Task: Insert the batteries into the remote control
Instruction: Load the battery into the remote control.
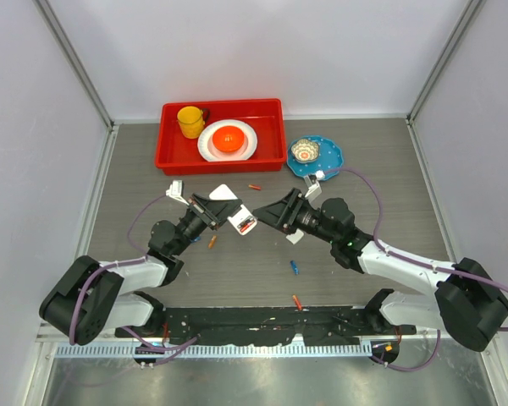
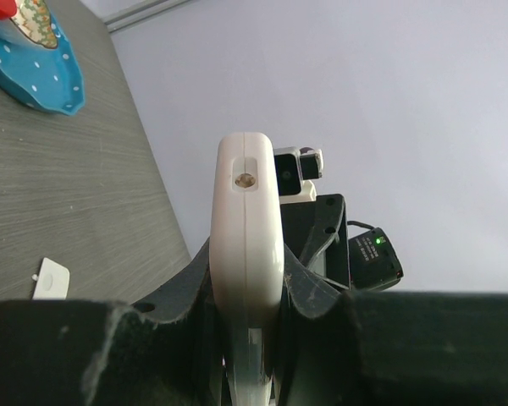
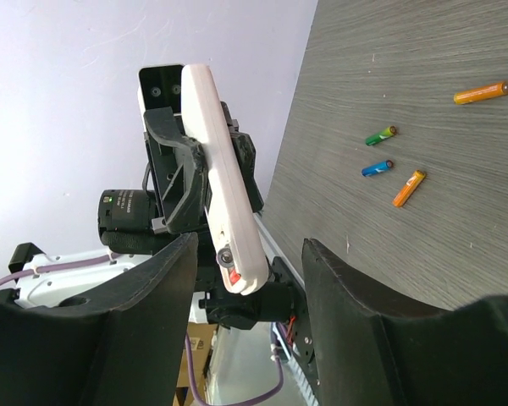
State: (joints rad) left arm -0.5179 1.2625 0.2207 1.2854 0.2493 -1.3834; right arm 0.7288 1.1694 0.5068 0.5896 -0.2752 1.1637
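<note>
Pinching the white remote control (image 2: 247, 220), the left hand (image 1: 227, 213) faces the spread right hand (image 1: 271, 211).

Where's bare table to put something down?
Free: between the red plastic tray and left wall, and right of the blue dotted plate. Crowded: the middle, around the left end effector, right end effector and scattered small orange batteries.

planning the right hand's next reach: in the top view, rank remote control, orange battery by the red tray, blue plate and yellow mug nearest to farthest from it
From the right hand:
1. remote control, right beside it, on the left
2. orange battery, just beyond, toward the red tray
3. blue plate, back right
4. yellow mug, in the tray, far back left
</note>
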